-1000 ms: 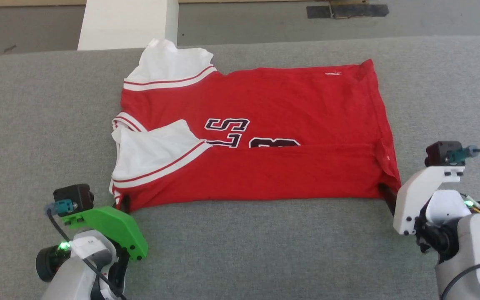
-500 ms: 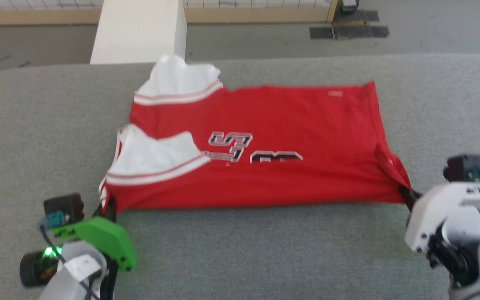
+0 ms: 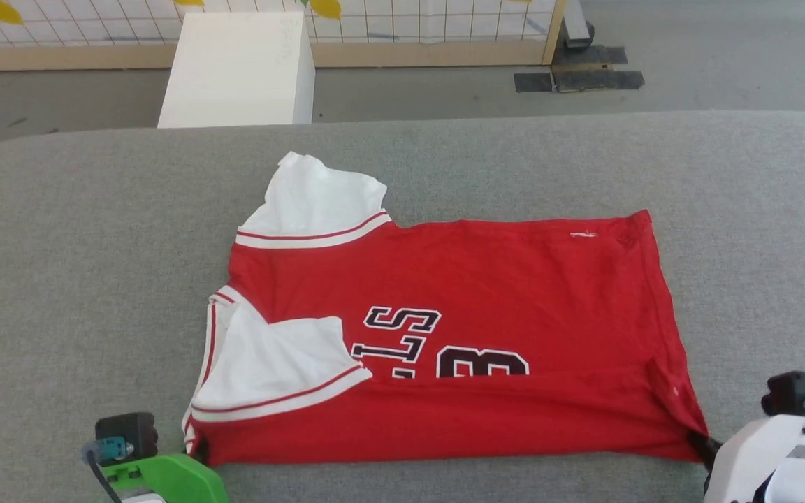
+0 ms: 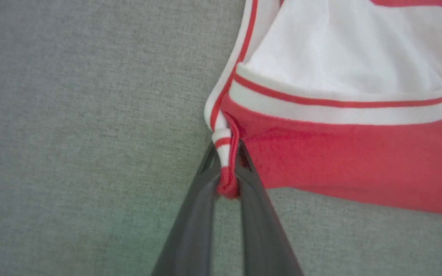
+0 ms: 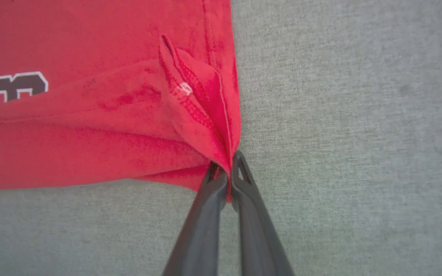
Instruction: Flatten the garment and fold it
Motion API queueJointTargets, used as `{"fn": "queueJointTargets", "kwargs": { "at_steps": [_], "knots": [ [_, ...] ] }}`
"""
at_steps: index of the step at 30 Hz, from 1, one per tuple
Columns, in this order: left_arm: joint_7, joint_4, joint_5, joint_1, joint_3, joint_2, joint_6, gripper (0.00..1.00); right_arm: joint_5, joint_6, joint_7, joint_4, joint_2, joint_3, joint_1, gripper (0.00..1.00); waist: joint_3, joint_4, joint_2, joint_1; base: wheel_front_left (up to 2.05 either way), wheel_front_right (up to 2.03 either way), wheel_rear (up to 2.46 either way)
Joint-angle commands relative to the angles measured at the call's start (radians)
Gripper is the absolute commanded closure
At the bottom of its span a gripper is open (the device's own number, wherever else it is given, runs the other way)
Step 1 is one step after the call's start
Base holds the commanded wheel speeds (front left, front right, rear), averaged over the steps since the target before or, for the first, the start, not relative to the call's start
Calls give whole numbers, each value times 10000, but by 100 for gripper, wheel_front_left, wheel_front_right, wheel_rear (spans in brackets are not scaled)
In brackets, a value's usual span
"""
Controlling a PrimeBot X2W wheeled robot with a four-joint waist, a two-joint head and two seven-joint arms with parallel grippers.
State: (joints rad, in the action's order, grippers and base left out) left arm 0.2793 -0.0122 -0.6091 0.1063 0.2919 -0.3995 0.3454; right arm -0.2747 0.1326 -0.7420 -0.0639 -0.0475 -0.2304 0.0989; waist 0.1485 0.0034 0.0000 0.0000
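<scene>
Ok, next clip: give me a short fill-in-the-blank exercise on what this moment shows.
The garment lies on a ____ fabric surface. The left end effector is ____ on its striped trim. The right end effector grips a corner of the ____ hem. Its far sleeve is ____.
Missing: grey; shut; red; white.

This looks like a robotics lab or test space rather than a home; the wide tabletop (image 3: 60,244) is wrapped in plain grey fabric with rounded corners; beyond it lies a bare grey floor (image 3: 409,98) with dark tape patches (image 3: 577,80) stuck to it; a plain white block (image 3: 235,70) stands on that floor; behind runs a wood-framed wire grid partition (image 3: 409,28) with yellow shapes (image 3: 325,7) along its top.
</scene>
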Motion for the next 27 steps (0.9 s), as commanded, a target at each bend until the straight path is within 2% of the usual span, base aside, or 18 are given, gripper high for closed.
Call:
{"fn": "queueJointTargets", "kwargs": {
  "at_steps": [1,6,7,8,9,10,15,21,27],
  "knots": [
    [18,196,-114,141,10,16,-3,100,-62,-19,195,281,-28,-14,97,100,104,-15,0,0,0,0,0],
    [-203,783,-294,51,131,300,-253,100,-170,-19,926,1272,-28,146,22,100,120,-33,0,0,0,0,0],
    [-298,918,-326,20,142,357,-322,100,-234,-19,1136,1418,-28,177,-5,91,90,-35,0,0,0,0,0],
    [-365,1016,-369,6,147,402,-388,59,-306,-19,1330,1505,-28,199,-20,71,57,-37,0,0,0,0,0],
    [-447,1133,-408,1,140,447,-437,16,-415,-19,1585,1585,-28,234,-28,22,3,-40,0,0,0,0,0],
    [-511,1208,-419,-3,133,474,-453,0,-467,-19,1792,1613,-28,266,-27,0,-43,-45,0,0,0,0,0],
    [-1174,1090,-418,-53,-70,560,-523,0,-304,-19,3305,1276,-28,450,58,0,-276,-53,0,0,0,0,0],
    [-2770,452,281,-499,-353,305,-640,0,32,-19,5267,558,-28,918,86,0,-216,-222,0,0,0,0,0],
    [-3635,327,1112,-2038,-202,-220,-1226,0,619,-19,7168,238,-28,1461,-413,0,474,-552,0,0,0,0,0]
  ]
}}
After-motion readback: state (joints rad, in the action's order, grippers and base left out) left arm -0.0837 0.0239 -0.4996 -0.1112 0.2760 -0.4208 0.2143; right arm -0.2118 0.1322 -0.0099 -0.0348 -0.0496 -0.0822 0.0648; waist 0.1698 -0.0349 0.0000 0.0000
